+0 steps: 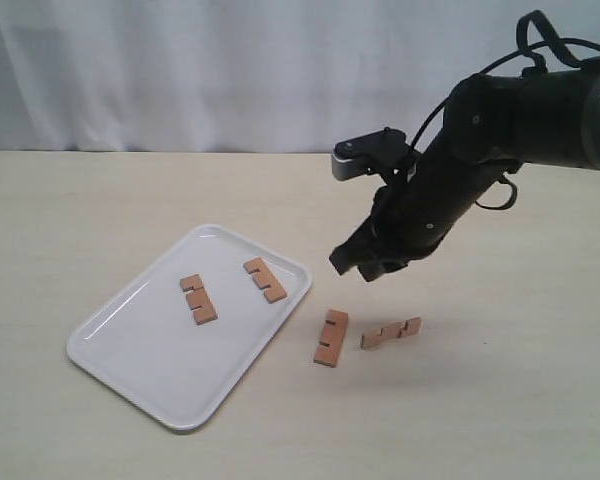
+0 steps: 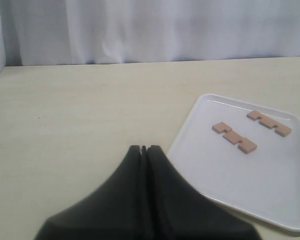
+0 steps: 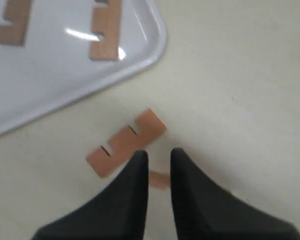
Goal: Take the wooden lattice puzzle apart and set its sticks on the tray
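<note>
Well, the puzzle is not a grid any more. I count four loose sticks (image 1: pixel 198 298), and none of them are hooked together.

Two of them lie flat on the tray (image 1: pixel 110 345). One is near the middle, and the other stick (image 1: pixel 265 280) is close to the far corner. They do not touch each other. So I think half the job is done.

The other two are on the table (image 1: pixel 500 400), just beside the tray's right edge. One stick (image 1: pixel 331 337) lies flat, nearest the tray. The last stick (image 1: pixel 391 332) is just past it, with a small gap between them. It may be up on its edge, but I can't be sure.

The right gripper (image 1: pixel 360 270) hangs in the air over these two and touches neither. Its fingers are only a little way apart, and nothing is in the gap.

The left gripper (image 2: pixel 145 148) sits back from the tray, over bare table. Its fingers are pressed together, and I see nothing between them.

What is left, I think, is to pick up each table stick and set it on the tray. The tray has lots of room. The right gripper looks best placed for that, since it is right above them.
</note>
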Robot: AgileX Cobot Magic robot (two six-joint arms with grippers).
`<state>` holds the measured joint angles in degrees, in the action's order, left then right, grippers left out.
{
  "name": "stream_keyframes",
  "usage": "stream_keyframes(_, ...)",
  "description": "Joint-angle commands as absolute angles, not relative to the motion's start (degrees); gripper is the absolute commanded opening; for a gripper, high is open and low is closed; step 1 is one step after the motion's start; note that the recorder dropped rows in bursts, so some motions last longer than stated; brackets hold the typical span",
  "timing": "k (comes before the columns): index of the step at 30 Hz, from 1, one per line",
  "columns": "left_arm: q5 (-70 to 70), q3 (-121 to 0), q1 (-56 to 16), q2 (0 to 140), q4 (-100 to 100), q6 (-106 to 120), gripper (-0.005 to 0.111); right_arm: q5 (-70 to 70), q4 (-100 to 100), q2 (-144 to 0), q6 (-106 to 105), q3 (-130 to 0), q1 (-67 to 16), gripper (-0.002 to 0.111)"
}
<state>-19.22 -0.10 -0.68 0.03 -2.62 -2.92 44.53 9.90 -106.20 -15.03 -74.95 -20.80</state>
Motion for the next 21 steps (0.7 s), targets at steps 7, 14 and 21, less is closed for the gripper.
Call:
stream_keyframes(7,-18.56,0.00,-1.05,0.00,-2.49,-2.86,0.000,50.62,6.49,-106.39,-38.29,-73.71,-20.83,0.057)
stream_keyframes(14,-18.56,0.00,-1.05,0.00,-2.49,-2.86,0.000,46.86,6.49,-112.14,-62.70,-73.16,-20.83,0.057)
stream_keyframes(21,-18.56,0.00,-1.05,0.00,-2.49,-2.86,0.000,43.39,3.43,-116.54,-62.70,-73.16,-20.83,0.051)
